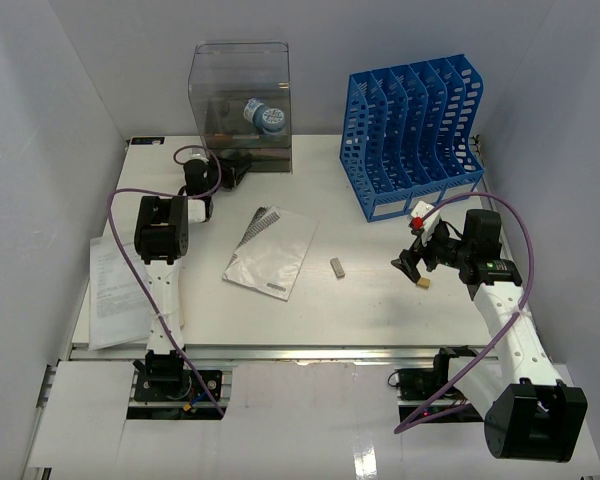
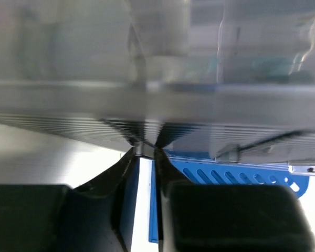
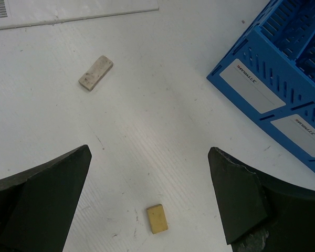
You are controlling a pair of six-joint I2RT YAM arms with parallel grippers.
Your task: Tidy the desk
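Observation:
The white desk (image 1: 380, 310) carries a grey eraser (image 1: 337, 266) and a small yellow eraser (image 1: 422, 283). My right gripper (image 1: 412, 262) hovers open and empty above the desk. In the right wrist view its jaws (image 3: 149, 152) stand wide apart, with the yellow eraser (image 3: 157, 218) just nearer than the gap and the grey eraser (image 3: 96, 72) farther off to the left. My left gripper (image 1: 232, 172) is at the lower front edge of the clear drawer box (image 1: 240, 100). In the left wrist view (image 2: 145, 149) it is pinched on a small grey tab there.
A blue slotted file rack (image 1: 415, 130) stands at the back right and also shows in the right wrist view (image 3: 283, 89). A booklet (image 1: 270, 250) lies mid-desk. Loose papers (image 1: 115, 295) overhang the left edge. A tape roll (image 1: 267, 117) sits inside the drawer box.

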